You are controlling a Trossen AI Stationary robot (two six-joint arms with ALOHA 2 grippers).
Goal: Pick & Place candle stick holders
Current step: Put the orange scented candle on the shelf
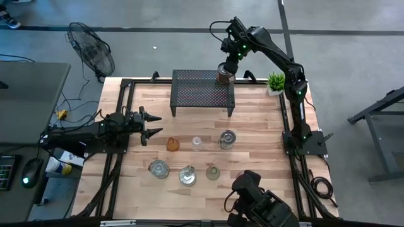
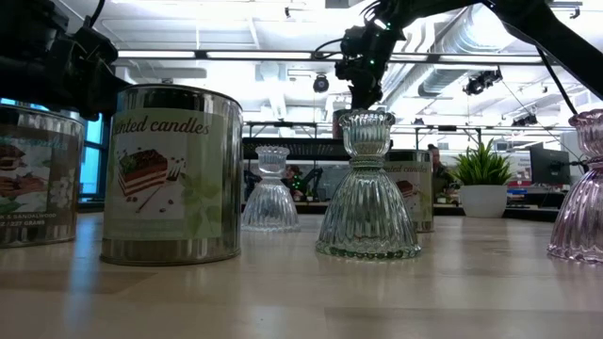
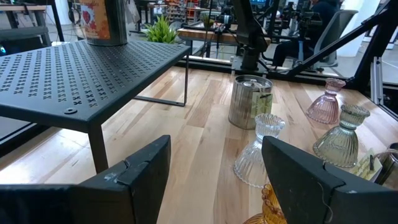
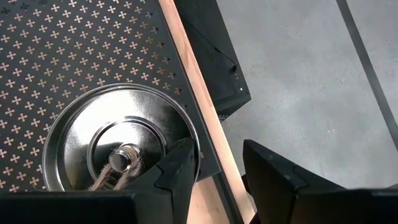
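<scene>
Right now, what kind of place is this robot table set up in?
Probably a robotics lab or workshop: bare concrete floor with a standing fan beside the wooden table, exposed ceiling ducts, and more workstations behind.

Bare desk [image 1: 252, 123] between the perforated shelf [image 1: 202, 91] and the nearer rows of holders; open passage there. Shelf top mostly free, except one tin [image 1: 226, 74] at its far right corner, with the right gripper [image 1: 230, 55] directly above it. Potted plant [image 1: 275, 82] just beside that corner. Amber holder [image 1: 172, 144] close before the left gripper [image 1: 153, 123], fingers apart.
</scene>
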